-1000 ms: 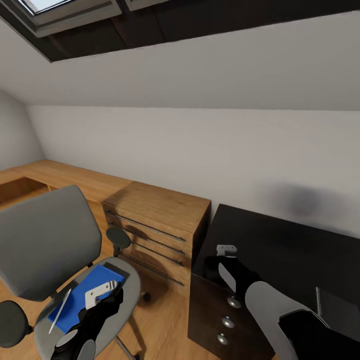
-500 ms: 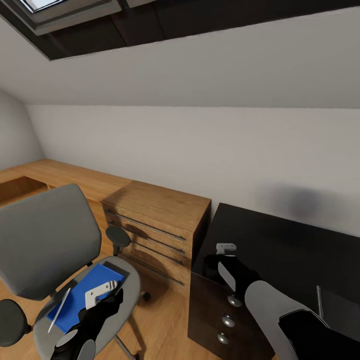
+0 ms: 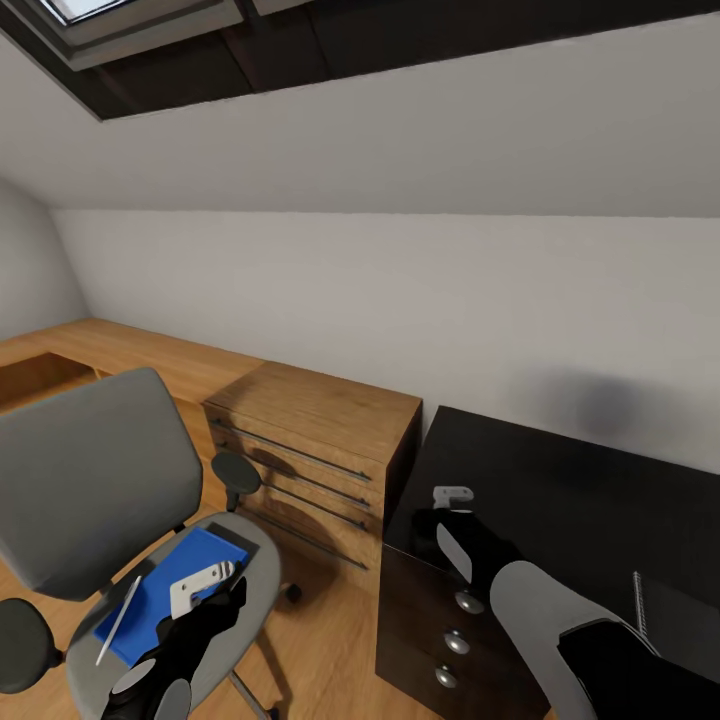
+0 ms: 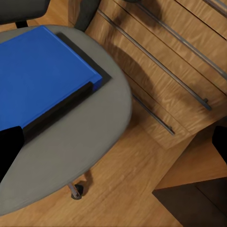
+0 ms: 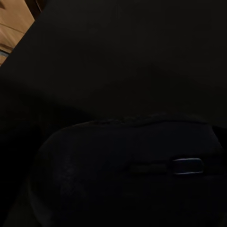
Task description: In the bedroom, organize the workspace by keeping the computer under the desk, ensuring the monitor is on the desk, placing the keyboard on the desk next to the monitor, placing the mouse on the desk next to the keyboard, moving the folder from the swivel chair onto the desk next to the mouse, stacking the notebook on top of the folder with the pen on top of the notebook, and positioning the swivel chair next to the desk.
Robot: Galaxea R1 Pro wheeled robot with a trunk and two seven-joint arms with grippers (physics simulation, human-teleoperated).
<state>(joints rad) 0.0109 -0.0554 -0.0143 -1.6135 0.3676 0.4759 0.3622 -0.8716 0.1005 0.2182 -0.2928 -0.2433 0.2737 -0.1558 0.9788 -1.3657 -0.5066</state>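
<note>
The left gripper (image 3: 205,580) hovers over the flat bright-blue folder (image 3: 165,592) on the grey swivel chair (image 3: 90,480); a thin pale pen (image 3: 118,620) lies across it. Its spread is unreadable. The right gripper (image 3: 452,497), over the black-topped desk (image 3: 560,490), possibly clasps a small dark rounded mouse (image 5: 127,170).

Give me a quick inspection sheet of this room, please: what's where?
Surface: black desk, beside a wooden drawer chest.
Job's things: blue folder on swivel chair seat, pen lying on it; notebook on desk; mouse close before right claw.
Clutter: nothing seen.
Claws: left claw open, above folder; right claw over desk, open or shut unclear.
Cables: nothing seen.
Surroundings: sloped ceiling, skylight, wood floor.
</note>
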